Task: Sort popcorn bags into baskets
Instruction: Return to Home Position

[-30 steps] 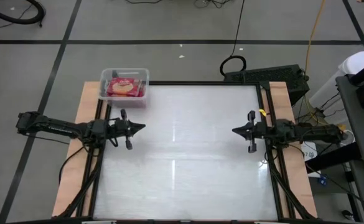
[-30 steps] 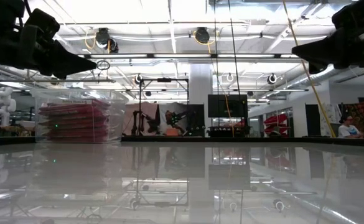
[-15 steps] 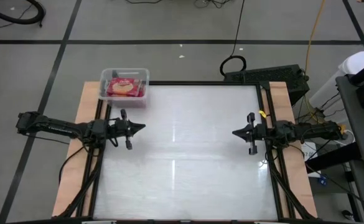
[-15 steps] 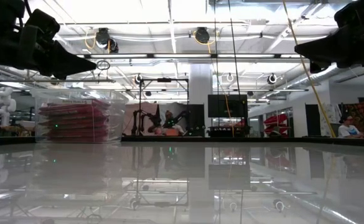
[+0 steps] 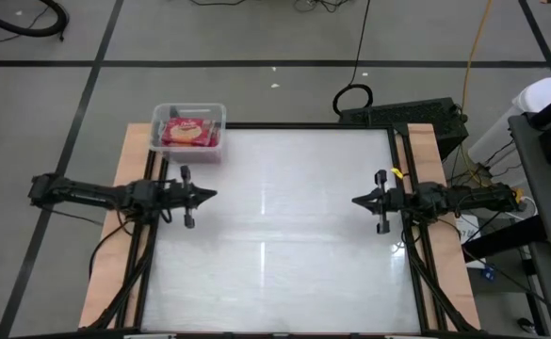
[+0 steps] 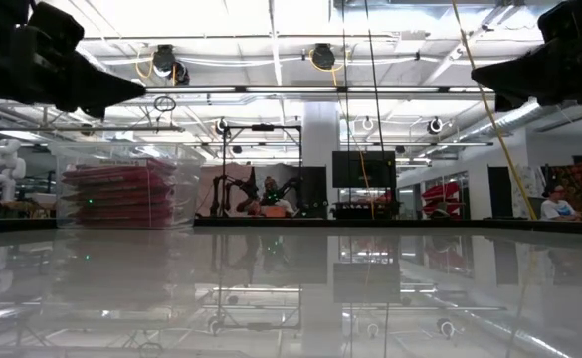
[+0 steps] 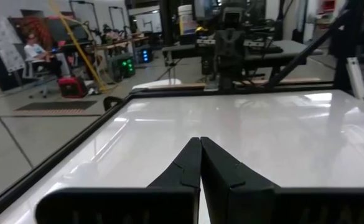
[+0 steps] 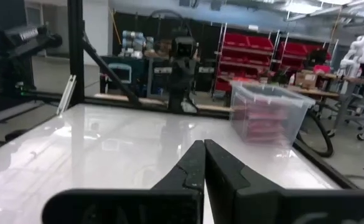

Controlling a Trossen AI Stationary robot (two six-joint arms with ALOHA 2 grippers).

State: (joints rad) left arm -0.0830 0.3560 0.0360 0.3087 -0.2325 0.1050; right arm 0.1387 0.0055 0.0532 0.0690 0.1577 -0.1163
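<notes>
A clear plastic basket [image 5: 188, 131] stands at the table's far left corner, also in the low view [image 6: 123, 186] and the right wrist view [image 8: 270, 114]. A stack of red popcorn bags [image 5: 189, 134] lies flat inside it, the top one showing its popcorn picture. My left gripper [image 5: 215, 195] hovers shut over the table's left side, pointing level toward the right. My right gripper [image 5: 354, 200] hovers shut over the right side, pointing level toward the left. Each wrist view shows its own shut fingertips, left [image 7: 200, 140] and right [image 8: 203, 143], with nothing between them.
The white glossy table top [image 5: 275, 235] lies between the two arms. Wooden side boards and black rails [image 5: 136, 254] run along both sides. A black box [image 5: 416, 118] sits behind the far right corner. A person [image 6: 559, 204] sits in the room beyond.
My left arm has drawn back very slightly toward the table's left edge and its gripper has risen very slightly; it stays shut. My right gripper has swung slightly and stays shut. The basket and its bags have not moved.
</notes>
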